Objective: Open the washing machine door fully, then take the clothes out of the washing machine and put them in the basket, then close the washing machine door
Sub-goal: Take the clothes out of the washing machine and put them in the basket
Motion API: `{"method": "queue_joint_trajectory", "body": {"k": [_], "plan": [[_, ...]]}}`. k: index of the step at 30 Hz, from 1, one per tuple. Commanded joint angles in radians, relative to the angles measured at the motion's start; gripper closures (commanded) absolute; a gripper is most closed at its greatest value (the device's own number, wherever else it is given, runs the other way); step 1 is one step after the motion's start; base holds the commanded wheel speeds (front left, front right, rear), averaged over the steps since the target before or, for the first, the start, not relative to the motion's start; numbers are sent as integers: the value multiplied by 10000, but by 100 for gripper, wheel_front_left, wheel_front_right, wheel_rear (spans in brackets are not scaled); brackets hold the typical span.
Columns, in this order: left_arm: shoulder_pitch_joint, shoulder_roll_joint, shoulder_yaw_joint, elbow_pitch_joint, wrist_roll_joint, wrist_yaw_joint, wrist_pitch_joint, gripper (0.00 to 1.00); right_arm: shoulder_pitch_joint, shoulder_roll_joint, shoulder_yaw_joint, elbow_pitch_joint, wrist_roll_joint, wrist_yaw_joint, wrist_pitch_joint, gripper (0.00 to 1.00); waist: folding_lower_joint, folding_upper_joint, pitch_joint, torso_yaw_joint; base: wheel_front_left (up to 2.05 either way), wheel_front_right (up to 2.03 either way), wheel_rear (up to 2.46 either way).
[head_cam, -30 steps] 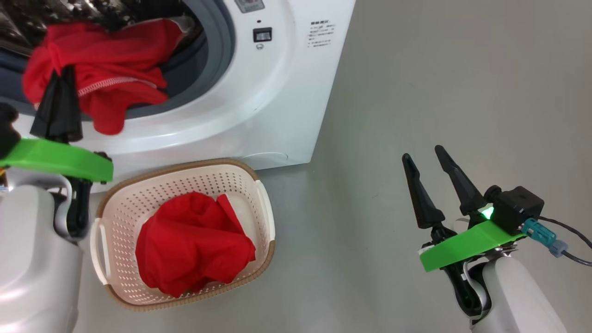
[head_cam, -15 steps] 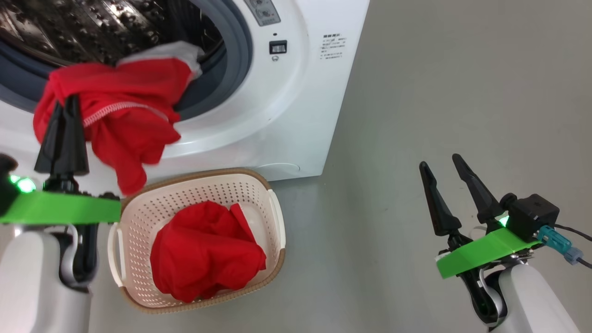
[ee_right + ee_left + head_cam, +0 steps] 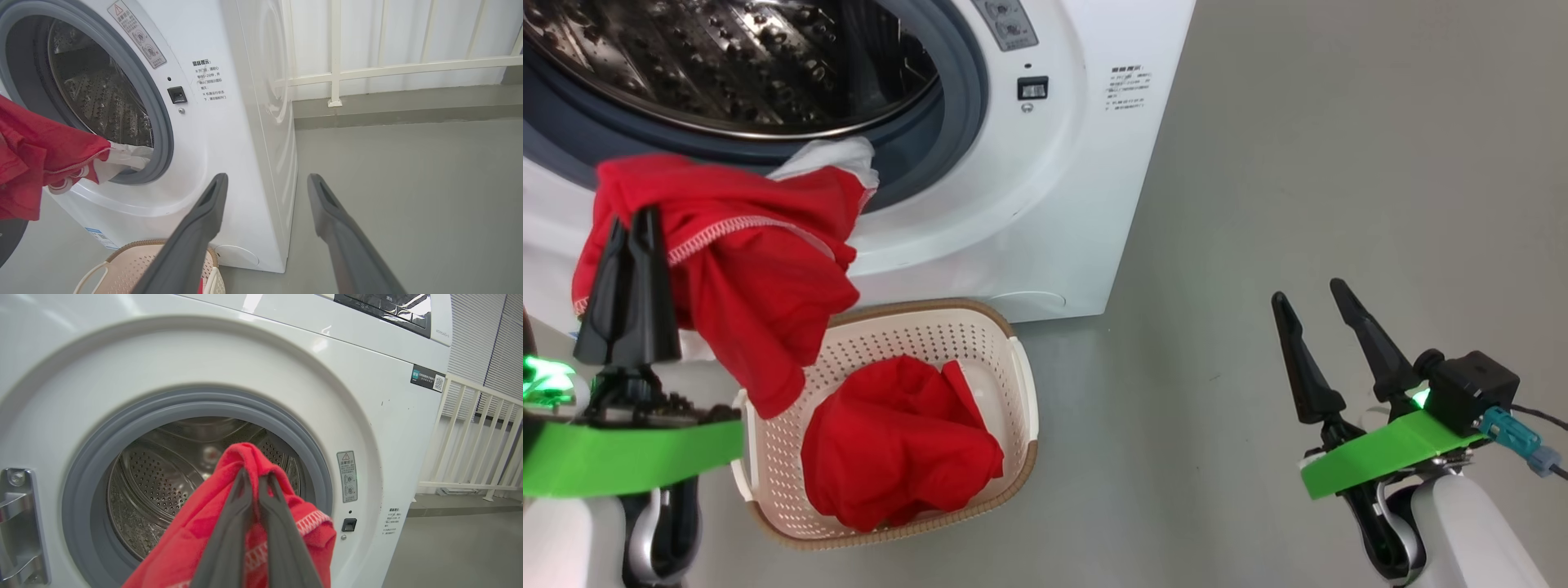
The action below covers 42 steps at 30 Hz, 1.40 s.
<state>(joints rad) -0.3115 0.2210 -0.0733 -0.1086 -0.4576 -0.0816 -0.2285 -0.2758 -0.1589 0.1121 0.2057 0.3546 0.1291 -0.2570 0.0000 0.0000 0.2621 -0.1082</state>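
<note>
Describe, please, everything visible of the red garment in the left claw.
The bright red soft fabric garment has white zigzag stitching along one hem and a white part at its far end, lying against the grey rubber gasket. The left claw is shut on a bunched fold; the rest droops, its lowest corner above the cream perforated plastic basket.

Pale forearms point(image 3: 1470, 523) wore green brackets point(image 3: 1380, 453) and long black tapered fingers point(image 3: 1303, 367); the right carried a black camera point(image 3: 1470, 388) with a teal plug point(image 3: 1507, 429).

Right gripper point(image 3: 267, 178) spread wide, washing machine point(image 3: 229, 134), red clothes point(image 3: 32, 163) left, basket point(image 3: 118, 272) below
</note>
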Motion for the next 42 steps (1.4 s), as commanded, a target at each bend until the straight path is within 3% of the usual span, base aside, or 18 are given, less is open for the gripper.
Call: {"method": "queue_joint_trajectory", "body": {"k": [1,9,24,32,42], "plan": [[172,349,375,-661,122,158,93,100,190,-10,150,-277,-63,16,-48,0,0,0,87,29,0,0,0],[564,295,221,1,85,192,133,100,17,85,228,-304,-99,16,-48,0,0,0,366,-3,0,0,0],[-314,28,-583,4708,710,-346,-323,100,-310,303,365,-386,-187,16,-48,0,0,0,1111,-287,0,0,0],[-1030,-82,-485,6284,1200,-481,-330,100,-531,529,489,-466,-278,16,-48,0,0,0,1648,-600,0,0,0],[-2005,167,-1361,8130,999,-489,-332,100,-807,788,630,-596,-405,16,-48,0,0,0,2517,-908,0,0,0]]}}
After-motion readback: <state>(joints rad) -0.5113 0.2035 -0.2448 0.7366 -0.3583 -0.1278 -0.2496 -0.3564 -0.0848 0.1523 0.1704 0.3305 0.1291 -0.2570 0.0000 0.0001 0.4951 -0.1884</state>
